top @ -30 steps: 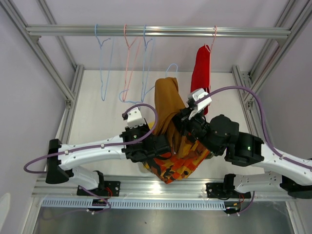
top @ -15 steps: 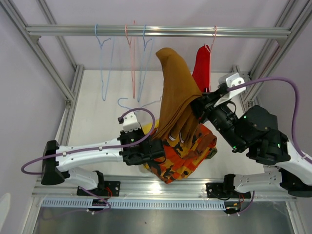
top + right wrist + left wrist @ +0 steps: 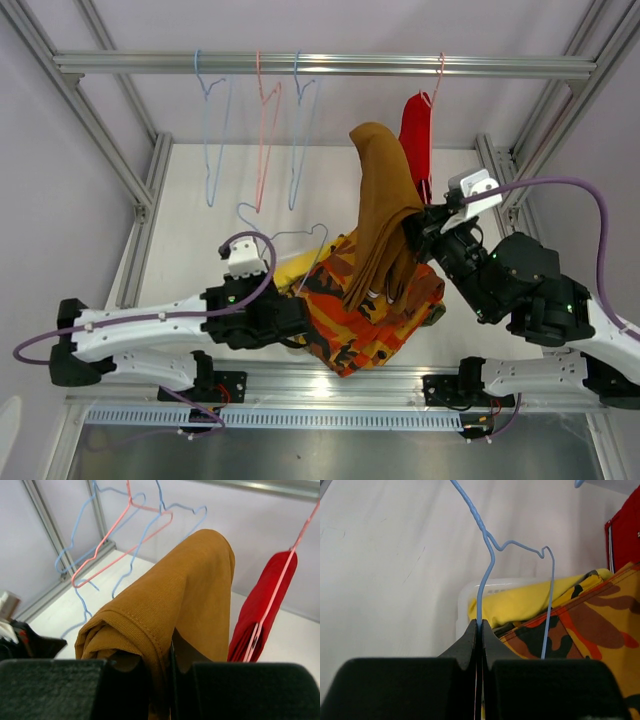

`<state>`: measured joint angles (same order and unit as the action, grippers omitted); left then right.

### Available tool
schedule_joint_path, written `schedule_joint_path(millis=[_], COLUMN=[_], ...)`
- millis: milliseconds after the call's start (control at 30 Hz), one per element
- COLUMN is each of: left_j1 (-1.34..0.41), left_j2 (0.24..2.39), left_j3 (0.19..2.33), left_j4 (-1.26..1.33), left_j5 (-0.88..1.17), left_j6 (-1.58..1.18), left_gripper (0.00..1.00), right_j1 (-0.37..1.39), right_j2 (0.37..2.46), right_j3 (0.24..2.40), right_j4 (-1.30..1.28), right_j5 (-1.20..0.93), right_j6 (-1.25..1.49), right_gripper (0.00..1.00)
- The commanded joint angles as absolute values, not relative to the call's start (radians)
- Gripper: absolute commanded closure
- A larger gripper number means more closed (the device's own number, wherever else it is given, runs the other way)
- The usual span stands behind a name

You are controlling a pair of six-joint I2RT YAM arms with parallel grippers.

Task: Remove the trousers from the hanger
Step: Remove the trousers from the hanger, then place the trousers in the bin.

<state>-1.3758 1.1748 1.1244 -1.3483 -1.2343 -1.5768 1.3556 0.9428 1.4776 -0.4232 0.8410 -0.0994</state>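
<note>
As the brown trousers [image 3: 383, 215] appear soft, limp cloth, the bunched fold is the sound hold; the right gripper [image 3: 418, 226] clamps it, centre-right. Near left, the left gripper [image 3: 481, 630] pinches the bare blue hanger [image 3: 479, 611].

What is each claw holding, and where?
Left claw: thin blue wire hanger, pinched on its wire below the twisted neck. Right claw: plain brown folded trousers, by bunched cloth.
</note>
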Motion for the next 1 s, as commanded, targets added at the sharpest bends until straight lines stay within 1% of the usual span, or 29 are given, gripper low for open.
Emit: schedule_joint_path(millis=[0,33,67,100,167,200,233,300,433,500,700,867,967], left_j1=[-1.399,-1.402,-1.401,-1.402,-1.402,-1.402,-1.402,-1.402,-1.402,-1.402,-1.401,-1.399,-1.399], left_j2=[1.082,1.056,0.992,0.953,0.872,0.801,0.775,0.759,0.834,0.844,0.747,0.723,0.721], left_j3=[1.112,1.095,1.085,1.037,0.997,0.945,0.936,0.946,1.018,1.028,0.963,0.966,0.963], left_j4=[-1.410,-1.355,-1.283,-1.111,-0.929,-0.804,-0.764,-0.761,-0.944,-0.977,-0.902,-0.934,-0.940], left_j5=[-1.218,-1.207,-1.175,-1.154,-1.102,-1.057,-1.045,-1.054,-1.092,-1.098,-1.106,-1.120,-1.123], left_j6=[-1.442,-1.384,-1.227,-1.142,-0.903,-0.855,-0.794,-0.793,-0.897,-0.951,-0.922,-0.920,-0.928], left_gripper=[0.99,0.99,0.99,0.99,0.99,0.99,0.99,0.99,0.99,0.99,0.99,0.99,0.99], right_j1=[1.361,1.362,1.362,1.361,1.361,1.361,1.362,1.361,1.365,1.374,1.448,1.485,1.488], right_j2=[0.893,0.891,0.891,0.891,0.910,0.920,0.933,0.975,1.052,1.093,1.187,1.230,1.224], right_j3=[1.436,1.421,1.402,1.372,1.345,1.332,1.330,1.333,1.382,1.400,1.491,1.565,1.559], right_j4=[-0.322,-0.321,-0.315,-0.307,-0.285,-0.279,-0.275,-0.255,-0.222,-0.204,-0.163,-0.134,-0.109], right_j5=[0.853,0.853,0.848,0.838,0.824,0.806,0.796,0.772,0.695,0.683,0.673,0.686,0.684], right_j6=[-0.068,-0.060,-0.042,-0.032,-0.014,-0.005,0.018,0.034,0.072,0.077,0.066,0.038,0.040], right_gripper=[1.00,1.00,1.00,1.00,1.00,1.00,1.00,1.00,1.00,1.00,1.00,1.00,1.00])
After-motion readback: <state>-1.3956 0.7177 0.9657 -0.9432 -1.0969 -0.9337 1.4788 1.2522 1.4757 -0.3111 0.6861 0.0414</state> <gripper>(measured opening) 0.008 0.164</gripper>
